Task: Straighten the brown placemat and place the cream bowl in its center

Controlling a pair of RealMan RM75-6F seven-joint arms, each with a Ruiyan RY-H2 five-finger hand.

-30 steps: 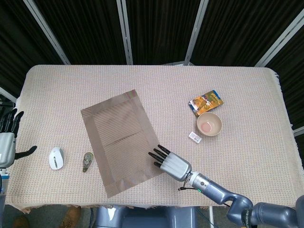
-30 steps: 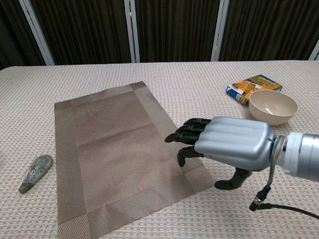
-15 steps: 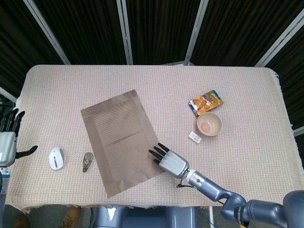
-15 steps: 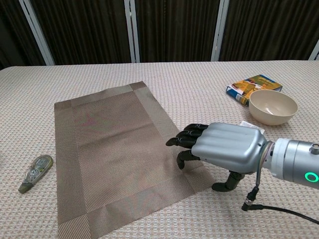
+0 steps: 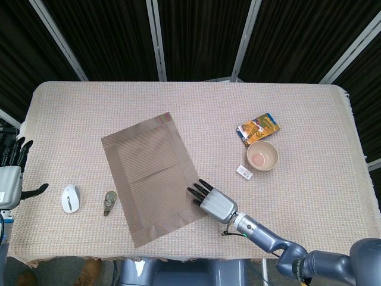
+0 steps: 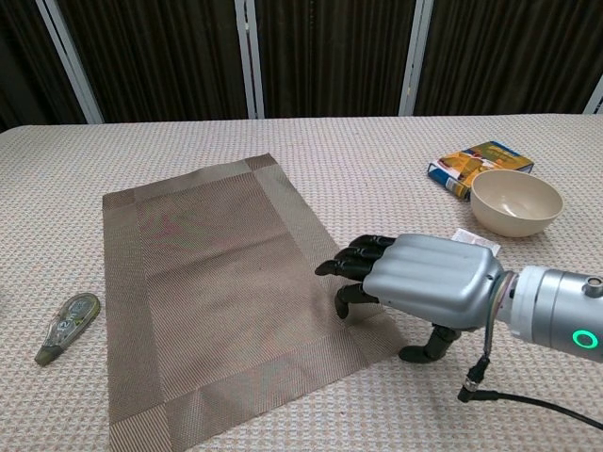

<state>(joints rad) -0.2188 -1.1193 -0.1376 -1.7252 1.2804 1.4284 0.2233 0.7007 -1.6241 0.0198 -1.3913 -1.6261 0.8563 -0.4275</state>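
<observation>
The woven brown placemat [image 5: 153,177], a ribbed rectangle with a darker border, lies askew at centre-left of the surface [image 5: 196,101], which wears a nubby beige cloth. The right hand [image 6: 419,278], smooth grey metal with black fingers [image 6: 353,260], rests fingertips-down on the mat's lower right edge, fingers spread and grasping nothing. The round, glossy cream bowl [image 6: 515,201] sits at right, just beside a colourful snack packet [image 6: 480,163]. The left hand [image 5: 10,176] shows at the far left edge, fingers apart and empty.
</observation>
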